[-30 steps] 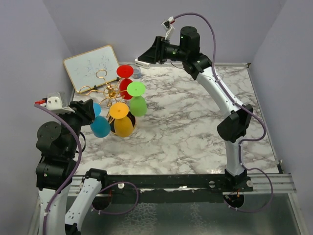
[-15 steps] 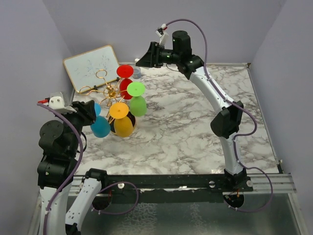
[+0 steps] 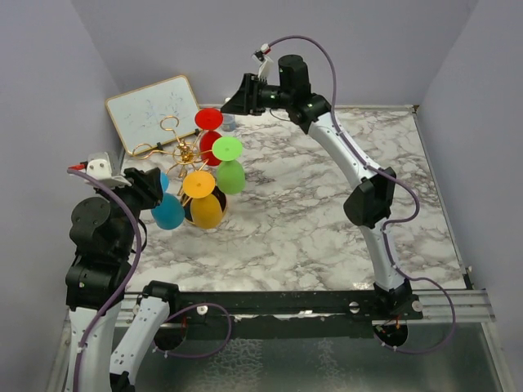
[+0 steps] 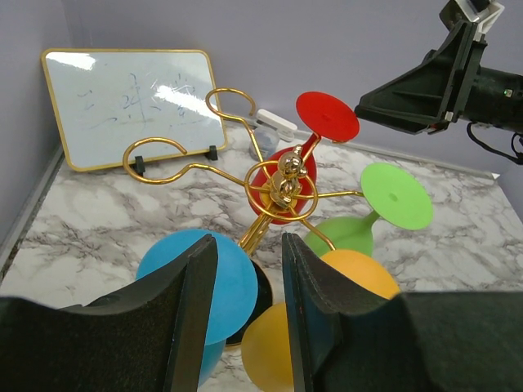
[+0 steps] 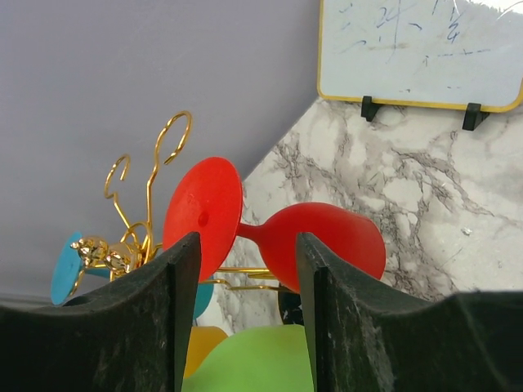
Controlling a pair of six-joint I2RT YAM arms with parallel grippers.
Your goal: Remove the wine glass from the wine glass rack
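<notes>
The red wine glass [image 5: 323, 237] hangs by its foot on the wine glass rack [image 3: 186, 153]; the right gripper [image 5: 248, 245] faces it, fingers spread to fit around it. The left gripper [image 4: 248, 245] waits near, fingers spread, empty.

My left arm [image 3: 96, 233] and right arm [image 3: 347, 151] have black joints, white links and trailing purple cables [image 3: 298, 37]; my fingers [image 4: 186, 322] are matte black.

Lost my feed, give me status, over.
Left gripper open, right gripper open. Red wine glass on rack, untouched, ahead of right gripper. Green glass close beside it.
</notes>
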